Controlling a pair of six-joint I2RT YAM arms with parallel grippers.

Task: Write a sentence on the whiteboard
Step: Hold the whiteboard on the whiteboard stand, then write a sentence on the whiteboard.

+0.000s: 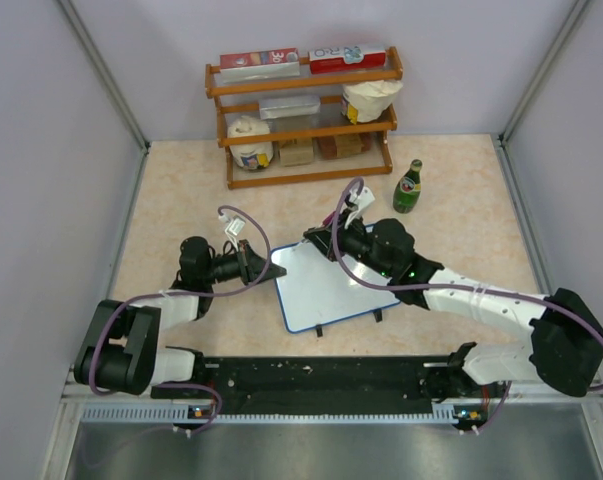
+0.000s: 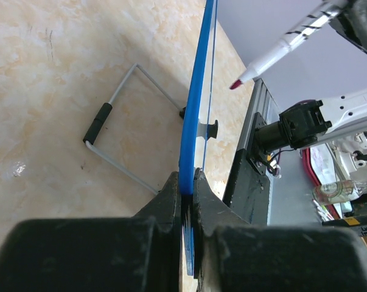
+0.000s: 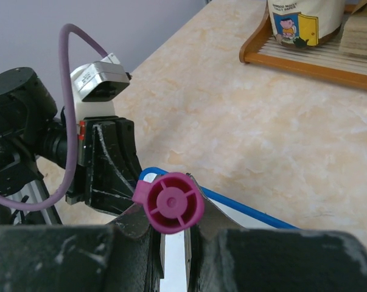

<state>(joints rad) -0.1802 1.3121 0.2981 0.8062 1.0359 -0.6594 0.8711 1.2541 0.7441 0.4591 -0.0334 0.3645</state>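
The whiteboard (image 1: 326, 290) lies tilted mid-table, white with a thin blue frame. My left gripper (image 1: 256, 265) is shut on its left edge; in the left wrist view the jaws (image 2: 187, 182) pinch the blue frame (image 2: 195, 121) seen edge-on. My right gripper (image 1: 336, 240) is over the board's far left corner, shut on a marker. The marker's magenta end (image 3: 172, 202) sits between the fingers in the right wrist view, above the blue frame (image 3: 250, 210). In the left wrist view the marker (image 2: 280, 45) points its red tip (image 2: 235, 84) at the board face, a small gap away.
A wooden rack (image 1: 306, 115) with toilet paper packs and boxes stands at the back. A green bottle (image 1: 408, 187) stands right of it. The board's wire stand (image 2: 119, 134) rests on the table behind it. A black rail (image 1: 321, 375) runs along the near edge.
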